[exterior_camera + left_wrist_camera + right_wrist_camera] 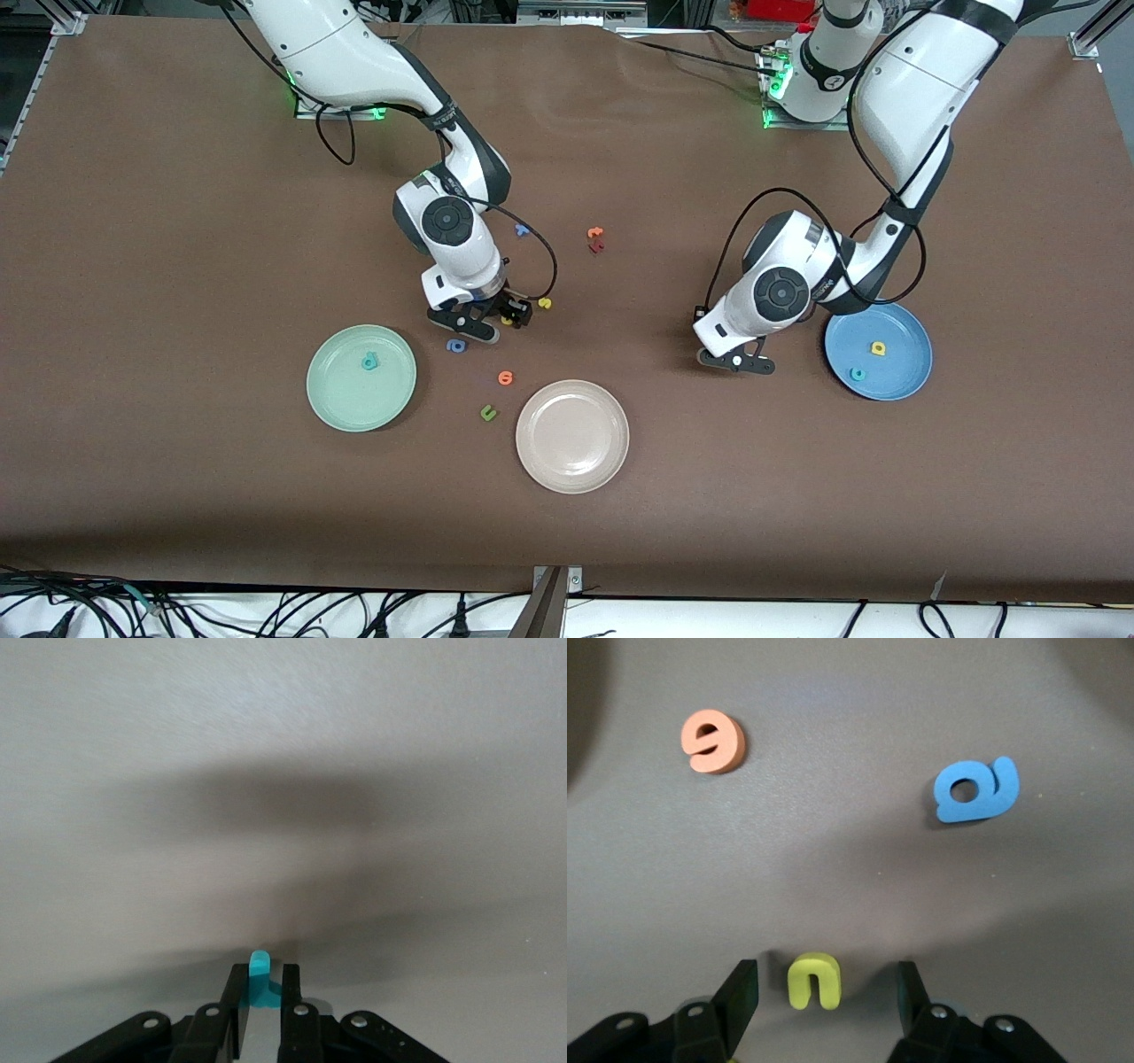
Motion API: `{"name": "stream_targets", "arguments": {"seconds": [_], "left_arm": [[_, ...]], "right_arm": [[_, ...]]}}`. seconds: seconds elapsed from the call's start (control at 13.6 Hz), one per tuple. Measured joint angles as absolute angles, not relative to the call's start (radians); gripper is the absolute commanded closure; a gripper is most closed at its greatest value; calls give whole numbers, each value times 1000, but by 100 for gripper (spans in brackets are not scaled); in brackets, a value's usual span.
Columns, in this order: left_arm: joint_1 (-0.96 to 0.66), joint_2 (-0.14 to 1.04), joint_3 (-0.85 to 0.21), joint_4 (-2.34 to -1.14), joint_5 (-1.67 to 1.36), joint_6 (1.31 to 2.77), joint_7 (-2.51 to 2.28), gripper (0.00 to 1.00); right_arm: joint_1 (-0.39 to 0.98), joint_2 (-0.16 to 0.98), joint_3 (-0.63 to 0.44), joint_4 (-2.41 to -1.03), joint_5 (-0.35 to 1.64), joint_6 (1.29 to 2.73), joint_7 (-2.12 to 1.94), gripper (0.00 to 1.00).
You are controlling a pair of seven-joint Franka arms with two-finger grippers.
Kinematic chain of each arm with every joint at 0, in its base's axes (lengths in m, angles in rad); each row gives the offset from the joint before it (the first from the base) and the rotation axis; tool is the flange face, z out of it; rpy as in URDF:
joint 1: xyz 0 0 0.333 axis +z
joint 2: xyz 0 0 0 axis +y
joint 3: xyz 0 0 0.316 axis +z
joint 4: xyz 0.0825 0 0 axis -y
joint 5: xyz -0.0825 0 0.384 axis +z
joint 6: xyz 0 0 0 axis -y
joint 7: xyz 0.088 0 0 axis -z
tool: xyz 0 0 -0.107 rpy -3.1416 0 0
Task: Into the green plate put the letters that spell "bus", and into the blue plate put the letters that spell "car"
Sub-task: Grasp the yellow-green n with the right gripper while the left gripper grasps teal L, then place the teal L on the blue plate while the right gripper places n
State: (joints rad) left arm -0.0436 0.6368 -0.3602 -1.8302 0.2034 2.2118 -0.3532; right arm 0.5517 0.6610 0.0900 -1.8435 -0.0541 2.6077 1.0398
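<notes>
Your thin teal "r" (258,967) is pinched in the closed left gripper (742,362) beside the blue plate (912,377); your right gripper (483,321) stands open around the yellow "u" (813,981) on the tabletop (177,221).

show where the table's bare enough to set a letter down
Bare: the table strip nearer the camera than the plates, and between the beige plate and the left hand. Crowded: loose letters between green plate and beige plate, by the right hand.

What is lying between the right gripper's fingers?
A yellow "u" lies between the open fingers of the right gripper, touched by neither; the right wrist view shows it.
</notes>
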Motion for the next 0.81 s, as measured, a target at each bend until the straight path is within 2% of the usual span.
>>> {"name": "stream_targets", "arguments": {"seconds": [0.15,0.22,0.44,0.51,0.73,0.81], "left_arm": [[-28,612,-356,-1792,203,2122,-327,87],[-8,599,-354,-1781,204,2099,-302,87],[102,562,-352,-1773,204,2061,-123,86],[148,555,-351,-1773,204,2051,-44,86],[282,550,-347,-1776,204,2038,183,85],[317,550,-346,-1779,204,2037,233,57]], "right_arm": [[553,664,91,-1843,-55,2608,1040,37],[553,664,92,-1843,-56,2608,1040,47],[553,662,92,-1843,-72,2608,1040,90],[553,662,92,-1843,-79,2608,1040,100],[553,657,93,-1842,-83,2608,1039,100],[553,658,92,-1842,-84,2611,1035,100]]}}
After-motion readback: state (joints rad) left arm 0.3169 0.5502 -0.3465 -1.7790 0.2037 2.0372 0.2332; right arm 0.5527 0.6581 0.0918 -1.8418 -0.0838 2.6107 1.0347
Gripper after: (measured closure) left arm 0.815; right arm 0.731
